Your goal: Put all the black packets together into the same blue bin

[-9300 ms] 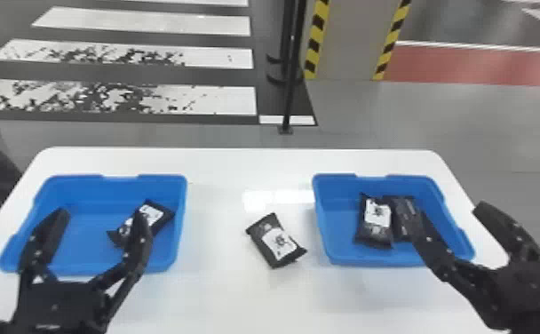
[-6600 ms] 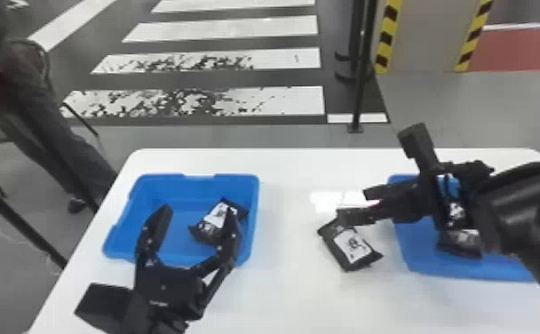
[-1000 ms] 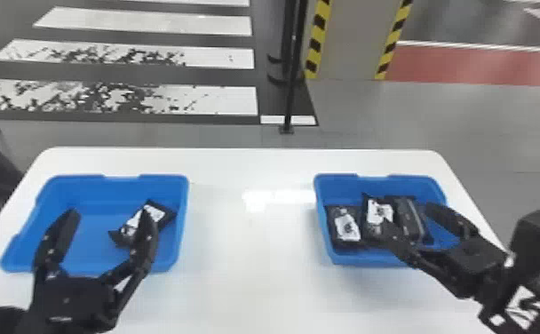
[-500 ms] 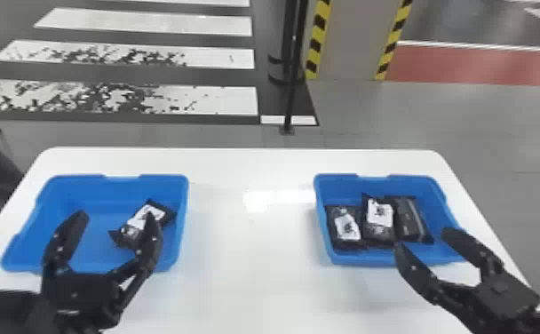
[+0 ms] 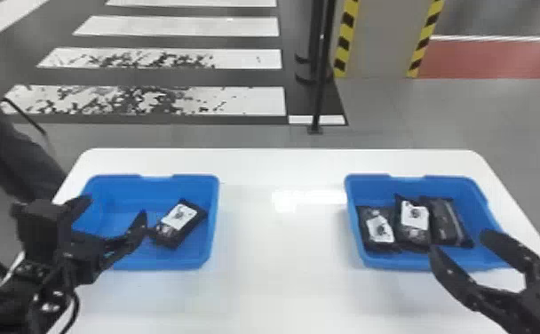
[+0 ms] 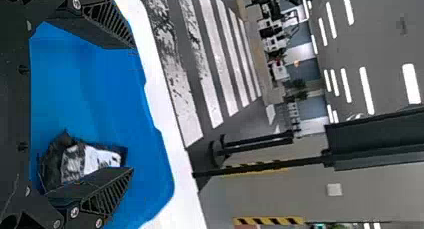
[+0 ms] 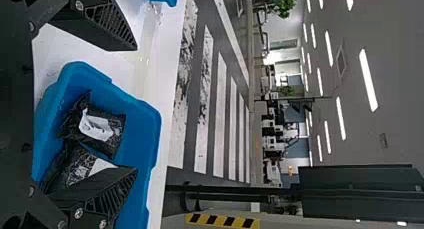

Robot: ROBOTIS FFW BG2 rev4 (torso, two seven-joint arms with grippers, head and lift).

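A white table with rounded far corners stretches before me, and directly on it I have a left blue bin and a right blue bin, upright, well apart.

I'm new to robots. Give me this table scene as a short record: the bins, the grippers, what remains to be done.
Surface: white table
Left bin: blue, one black packet, white label up
Right bin: blue, three packets side by side; left packet and middle packet show white labels, right packet shows none
Left gripper: open, empty, at the left bin
Right gripper: open, empty, near the right bin's front edge
Remaining: likely the lone packet joining the three
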